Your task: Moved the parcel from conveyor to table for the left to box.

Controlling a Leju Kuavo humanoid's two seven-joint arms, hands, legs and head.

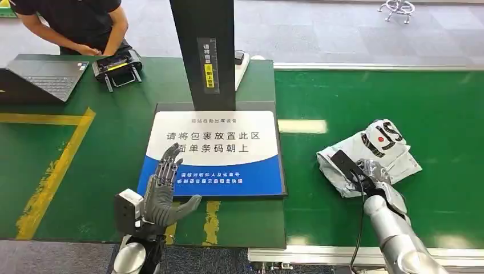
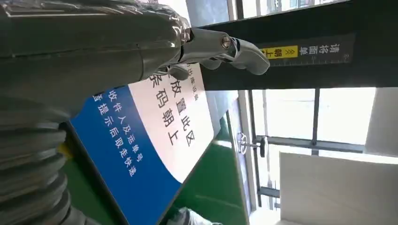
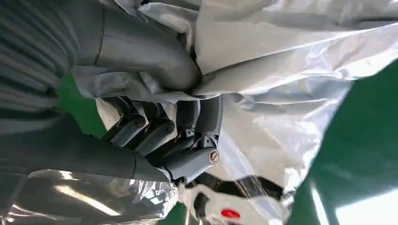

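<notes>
Green conveyor [image 1: 399, 97] carries crumpled grey parcel [image 1: 374, 157] w/ black "JS"-like print, right hand [image 1: 371, 174] clenched round its plastic; blue/white sign [image 1: 217, 151] reads 请将包裹放置此区, left hand [image 1: 162, 191] spread, holding nothing, over its corner.

A parcel-sorting hall is suggested by a green conveyor belt [image 1: 399, 97], a placement sign [image 1: 214, 151] and table markings [image 1: 51, 171].

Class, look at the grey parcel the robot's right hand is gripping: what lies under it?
The parcel lies on the green conveyor belt, gripped by the right hand. Whatever is beneath its middle is covered by the crumpled plastic.
</notes>
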